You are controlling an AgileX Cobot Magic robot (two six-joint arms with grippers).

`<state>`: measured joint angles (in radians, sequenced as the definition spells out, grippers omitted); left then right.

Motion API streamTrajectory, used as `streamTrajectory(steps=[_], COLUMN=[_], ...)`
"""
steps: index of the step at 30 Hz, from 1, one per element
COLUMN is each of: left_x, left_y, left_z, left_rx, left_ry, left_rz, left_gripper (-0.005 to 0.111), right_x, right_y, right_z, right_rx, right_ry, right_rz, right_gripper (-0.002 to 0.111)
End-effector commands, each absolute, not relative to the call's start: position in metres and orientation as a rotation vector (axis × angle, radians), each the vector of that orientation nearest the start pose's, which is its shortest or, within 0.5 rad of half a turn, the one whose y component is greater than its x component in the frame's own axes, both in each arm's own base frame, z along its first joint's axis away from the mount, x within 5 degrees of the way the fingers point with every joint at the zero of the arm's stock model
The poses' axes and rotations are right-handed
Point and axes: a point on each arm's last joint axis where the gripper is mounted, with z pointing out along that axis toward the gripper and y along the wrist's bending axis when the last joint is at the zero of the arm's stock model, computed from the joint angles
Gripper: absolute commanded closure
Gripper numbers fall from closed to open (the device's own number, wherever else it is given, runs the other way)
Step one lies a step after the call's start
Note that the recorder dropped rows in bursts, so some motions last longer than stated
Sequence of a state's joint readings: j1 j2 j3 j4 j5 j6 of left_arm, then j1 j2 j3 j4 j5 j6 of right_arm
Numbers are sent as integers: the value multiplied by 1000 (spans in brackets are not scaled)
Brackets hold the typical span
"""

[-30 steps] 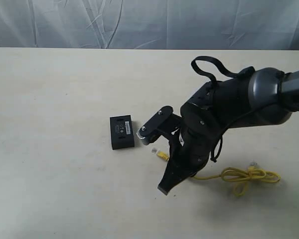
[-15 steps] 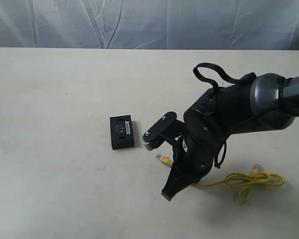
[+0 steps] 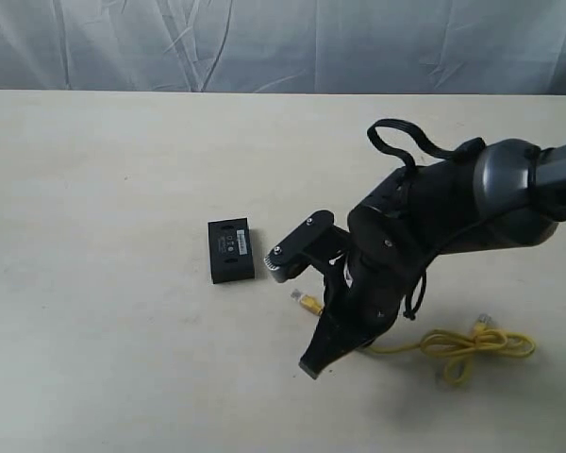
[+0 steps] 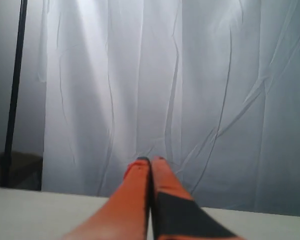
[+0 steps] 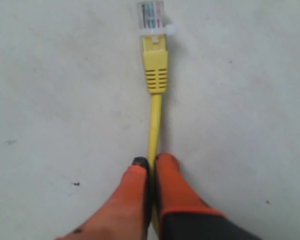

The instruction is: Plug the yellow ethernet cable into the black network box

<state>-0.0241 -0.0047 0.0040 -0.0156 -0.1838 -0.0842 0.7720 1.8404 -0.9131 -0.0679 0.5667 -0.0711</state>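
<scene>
Clamping the yellow ethernet cable (image 5: 155,75), the right fingers (image 5: 169,175) are pressed together on the cord just behind its yellow boot. The clear plug (image 5: 151,16) sticks out past the tips at top centre of the right wrist frame, over the pale surface (image 5: 50,100). Can't tell if the plug touches the surface.

Exterior view: the right arm (image 3: 434,212) fills centre-right of the frame, bent downward. The plug end shows as a small yellow bit just left of the arm, lower centre. The black network box (image 3: 231,250) lies flat on the surface left of centre, label side up. It is near the plug but apart from it, not plugged in. The rest of the cable trails right from under the arm to a tied looped bundle (image 3: 476,342) at lower right.

The left fingers (image 4: 140,172) are closed tip to tip and hold nothing. They are raised off the surface and point at a wrinkled white curtain (image 4: 215,75).
</scene>
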Motion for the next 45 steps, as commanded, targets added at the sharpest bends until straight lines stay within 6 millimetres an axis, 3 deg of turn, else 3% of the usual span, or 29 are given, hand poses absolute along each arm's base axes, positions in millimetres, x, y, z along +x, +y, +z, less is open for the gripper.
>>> streamTrajectory(steps=[1, 6, 13, 15, 19, 22, 26, 30, 33, 35, 40, 45], left_x=[57, 79, 158, 189, 242, 276, 307, 321, 324, 324, 325, 325], left_y=[-1, -1, -1, -1, -6, -18, -35, -36, -35, -35, -35, -35], left_z=[231, 269, 310, 307, 280, 257, 226, 205, 203, 203, 204, 204], left_rx=[-127, -24, 135, 191, 286, 385, 507, 523, 506, 505, 490, 493], left_ry=[1416, 1575, 1912, 2056, 2309, 2444, 2572, 2653, 2636, 2634, 2625, 2631], left_rz=[-172, -54, 108, 142, 92, -62, -318, -363, -340, -338, -339, -346], left_gripper=[107, 107, 107, 107, 107, 107, 107, 107, 107, 107, 107, 107], right_x=[227, 227, 227, 227, 227, 227, 225, 222, 219, 218, 227, 235], right_y=[216, 216, 216, 216, 216, 216, 222, 245, 279, 295, 309, 308], right_z=[126, 126, 126, 126, 126, 126, 128, 144, 166, 168, 142, 136], right_rx=[-1250, -1255, -1255, -1255, -1261, -1348, -1322, -1377, -1380, -1394, -1348, -1203], right_ry=[2658, 2654, 2654, 2654, 2652, 2606, 2614, 2571, 2497, 2479, 2569, 2642], right_rz=[61, 63, 63, 63, 62, 54, 122, 159, 259, 290, 283, 176], right_gripper=[109, 109, 109, 109, 109, 109, 109, 109, 109, 109, 109, 109])
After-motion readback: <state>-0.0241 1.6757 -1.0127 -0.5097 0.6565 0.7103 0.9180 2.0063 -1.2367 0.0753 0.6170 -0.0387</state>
